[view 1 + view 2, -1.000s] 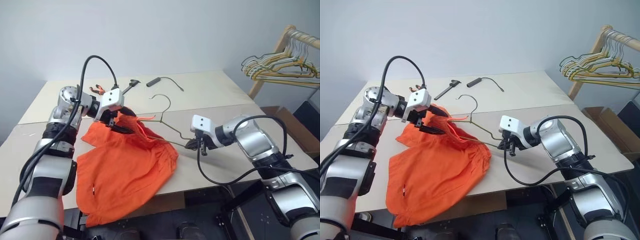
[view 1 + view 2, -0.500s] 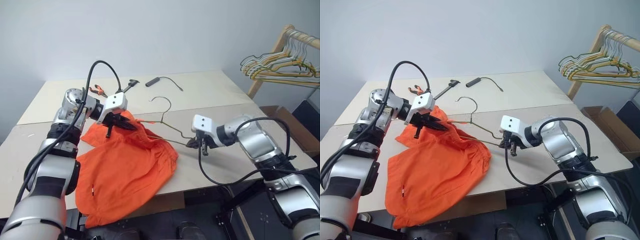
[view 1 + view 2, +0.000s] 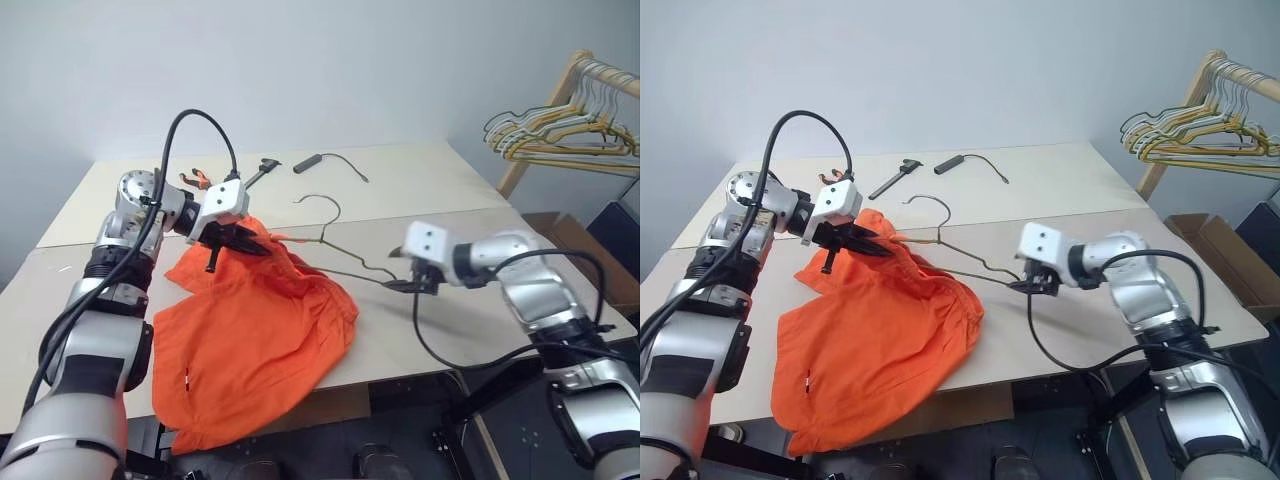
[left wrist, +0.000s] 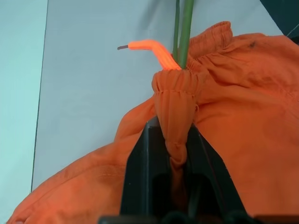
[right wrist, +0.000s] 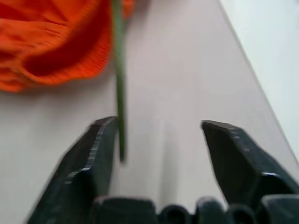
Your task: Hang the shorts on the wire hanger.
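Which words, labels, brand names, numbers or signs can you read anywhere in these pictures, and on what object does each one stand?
No text can be read in any view.
Small white mark near one hem of the orange shorts: too small to read, so whether it is a logo or lettering cannot be told.
Wire hanger, table, white end effector housings: no lettering shows.

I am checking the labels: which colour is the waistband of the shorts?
Bright orange. The waistband of the shorts shows best in the left wrist view.
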